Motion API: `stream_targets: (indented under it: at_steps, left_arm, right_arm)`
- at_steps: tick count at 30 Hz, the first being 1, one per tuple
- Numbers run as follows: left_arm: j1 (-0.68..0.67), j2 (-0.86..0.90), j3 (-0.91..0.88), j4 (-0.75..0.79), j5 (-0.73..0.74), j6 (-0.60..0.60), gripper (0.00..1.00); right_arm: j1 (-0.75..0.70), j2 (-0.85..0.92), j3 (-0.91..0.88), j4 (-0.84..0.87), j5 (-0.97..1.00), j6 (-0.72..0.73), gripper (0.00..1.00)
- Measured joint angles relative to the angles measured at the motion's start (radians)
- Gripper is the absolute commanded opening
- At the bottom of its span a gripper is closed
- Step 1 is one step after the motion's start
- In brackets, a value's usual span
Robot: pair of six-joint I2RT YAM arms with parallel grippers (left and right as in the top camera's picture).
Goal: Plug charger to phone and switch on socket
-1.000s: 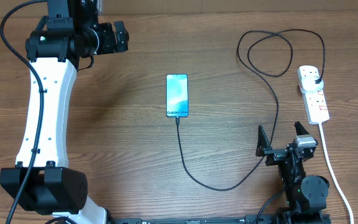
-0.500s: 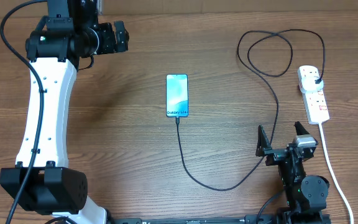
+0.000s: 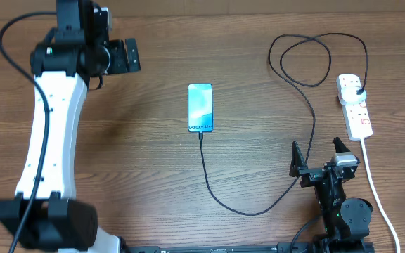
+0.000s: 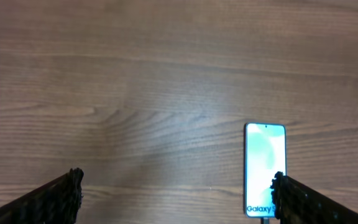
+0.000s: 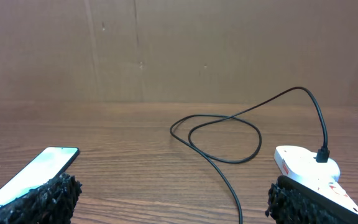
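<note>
The phone [image 3: 200, 107] lies mid-table, screen lit, with "Galaxy" text; it also shows in the left wrist view [image 4: 264, 168] and the right wrist view [image 5: 33, 176]. The black charger cable [image 3: 209, 184] runs from the phone's bottom edge, curves right and loops [image 3: 308, 60] to its black plug [image 3: 358, 91] seated in the white socket strip [image 3: 354, 105], also in the right wrist view [image 5: 306, 167]. My left gripper [image 3: 128, 55] is open and empty, high at the back left. My right gripper [image 3: 320, 156] is open and empty at the front right, just below the strip.
The strip's white cord [image 3: 377, 190] runs down the right side past my right arm's base [image 3: 342, 211]. My left arm's white link [image 3: 44, 133] spans the left side of the wooden table [image 3: 139, 161]. A brown wall [image 5: 179, 50] stands behind the table.
My left gripper has turned and shifted slightly toward the front. The right arm, phone, cable and strip have not moved.
</note>
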Motion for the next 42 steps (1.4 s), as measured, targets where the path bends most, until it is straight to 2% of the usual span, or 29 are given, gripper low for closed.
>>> stream_targets:
  at_steps: [4, 14, 19, 24, 34, 42]
  left_arm:
    - [0.0, -0.15, -0.188, 0.117, -0.01, 0.001, 1.0]
    - [0.002, -0.593, -0.628, 0.198, -0.015, 0.037, 0.99]
    - [0.002, -0.811, -0.744, 0.201, -0.015, 0.135, 1.0]
    - [0.002, -0.904, -0.825, 0.233, -0.014, 0.193, 1.0]
    - [0.003, -1.189, -1.144, 0.554, 0.028, 0.267, 1.0]
    - [0.003, -1.373, -1.323, 0.708, 0.01, 0.261, 1.0]
  right_arm:
    - [0.0, 0.0, 0.0, 0.0, 0.0, 0.0, 1.0]
    - [0.0, -0.001, 0.0, 0.0, 0.0, 0.0, 1.0]
    - [0.0, -0.001, 0.0, -0.001, 0.0, 0.0, 1.0]
    - [0.0, -0.001, 0.0, 0.0, 0.0, 0.0, 1.0]
    - [0.0, -0.001, 0.0, 0.0, -0.001, -0.003, 1.0]
    - [0.0, -0.001, 0.0, 0.0, 0.0, -0.003, 1.0]
